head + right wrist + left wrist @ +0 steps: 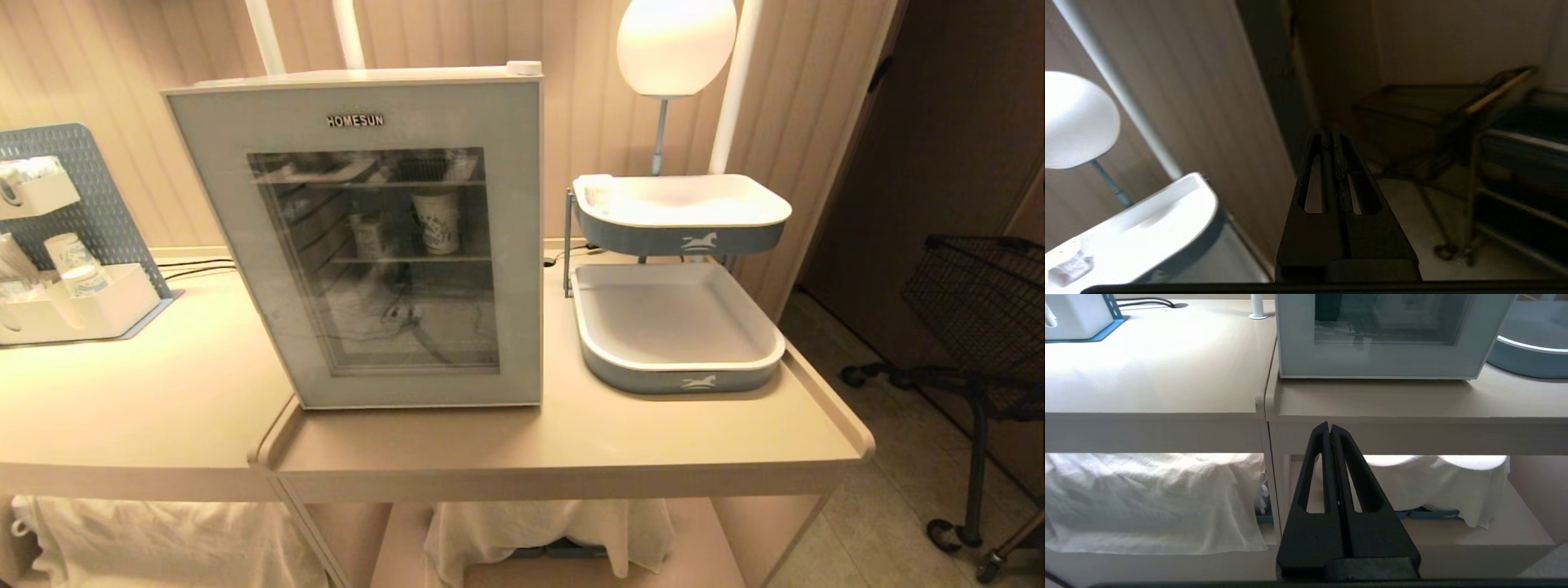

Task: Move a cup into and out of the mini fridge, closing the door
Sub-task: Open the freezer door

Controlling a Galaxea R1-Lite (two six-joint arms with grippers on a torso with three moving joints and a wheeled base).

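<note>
The mini fridge (359,78) stands on the counter with its door (514,245) shut. A small whitish packet seems to lie in the left corner of the upper tray (686,237); the right wrist view shows it faintly. My right gripper (1329,134) is shut on nothing, in the air to the right of that tray (1180,204), pointing at the wall and floor. The left gripper (1329,426) is shut and empty, low in front of the counter edge, below the fridge (1380,363). Neither arm shows in the head view.
Behind the glass stand a tall patterned paper cup (437,220) and a smaller container (371,237). A lower tray (678,380) sits under the upper one, beside a lamp (676,41). A pegboard organiser (73,310) is at the left, a wire cart (980,318) on the floor right.
</note>
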